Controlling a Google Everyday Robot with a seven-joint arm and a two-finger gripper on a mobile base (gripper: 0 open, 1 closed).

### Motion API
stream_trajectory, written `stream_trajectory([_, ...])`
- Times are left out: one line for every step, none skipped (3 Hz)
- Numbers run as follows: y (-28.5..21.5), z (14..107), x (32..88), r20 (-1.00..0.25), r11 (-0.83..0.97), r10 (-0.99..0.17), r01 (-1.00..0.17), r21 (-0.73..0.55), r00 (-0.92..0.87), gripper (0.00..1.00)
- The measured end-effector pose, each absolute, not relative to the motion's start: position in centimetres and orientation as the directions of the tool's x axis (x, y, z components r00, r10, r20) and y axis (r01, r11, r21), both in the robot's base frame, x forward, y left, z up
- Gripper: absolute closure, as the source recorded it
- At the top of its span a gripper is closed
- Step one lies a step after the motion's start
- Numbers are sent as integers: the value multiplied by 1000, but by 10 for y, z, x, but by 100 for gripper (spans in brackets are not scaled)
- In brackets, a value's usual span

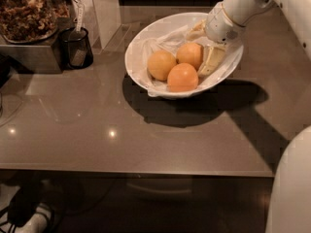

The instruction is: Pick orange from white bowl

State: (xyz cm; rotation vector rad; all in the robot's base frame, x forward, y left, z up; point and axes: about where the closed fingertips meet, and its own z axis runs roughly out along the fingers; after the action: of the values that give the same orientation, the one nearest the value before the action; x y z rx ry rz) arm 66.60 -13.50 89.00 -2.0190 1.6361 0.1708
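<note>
The white bowl [141, 47] stands on the grey counter and holds three fruits on crinkled white lining. The orange [188, 55] lies at the back right of the bowl. A deeper reddish-orange fruit [182, 76] lies in front of it and a paler yellow-orange one [161, 64] to its left. My gripper [204, 46] reaches into the bowl from the right, right beside the orange. Its fingers [212, 61] are spread apart, one behind and one in front of the orange's right side. It holds nothing.
A black cup with a utensil [76, 47] and a metal box topped with a dish of brown bits [26, 13] stand at the back left. A white upright block [104, 8] stands behind the bowl's left side. The counter's front edge [136, 171] runs across the lower part of the view.
</note>
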Motion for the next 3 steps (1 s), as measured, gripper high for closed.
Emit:
stream_trajectory([-134,887,666,-422,-125,-870,-942,-311,255,28])
stream_trajectory([-133,882,666,-431,-123,-867,-946,-299,249,47])
stream_trajectory([-133,875,663,-447,-115,-863,-952,-282,237,70])
